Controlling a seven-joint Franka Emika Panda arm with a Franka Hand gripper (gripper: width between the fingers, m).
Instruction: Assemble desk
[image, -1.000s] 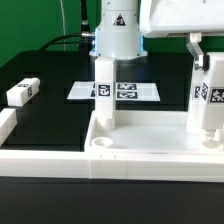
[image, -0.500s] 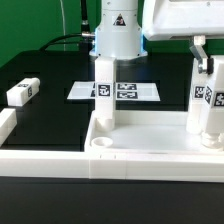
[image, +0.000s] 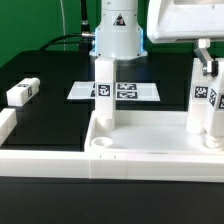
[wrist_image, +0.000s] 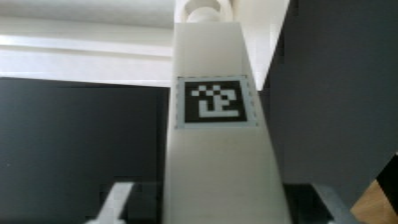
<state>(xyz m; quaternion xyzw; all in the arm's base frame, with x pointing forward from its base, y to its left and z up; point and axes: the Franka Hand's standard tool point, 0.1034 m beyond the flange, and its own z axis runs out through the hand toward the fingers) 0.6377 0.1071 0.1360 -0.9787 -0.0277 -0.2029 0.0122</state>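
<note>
The white desk tabletop (image: 60, 160) lies tray-side up at the front. One white tagged leg (image: 103, 95) stands upright in its far corner socket on the exterior view's left. A second leg (image: 208, 112) stands upright in the corner on the exterior view's right, and my gripper (image: 207, 66) is shut on its upper part from above. In the wrist view this leg (wrist_image: 217, 140) fills the middle, tag facing the camera, with my gripper (wrist_image: 222, 212) straddling it, a pale finger (wrist_image: 119, 205) on one side. A third leg (image: 21, 92) lies loose on the black table at the exterior view's left.
The marker board (image: 140, 91) lies flat behind the tabletop. The arm's white base (image: 118, 35) rises behind it. A white rail (image: 6, 125) runs along the exterior view's left edge. Cables trail over the green ground behind the table.
The hand and the held leg have shifted slightly toward the exterior view's right, and the leg's tag has turned a little. The grip is unchanged.
</note>
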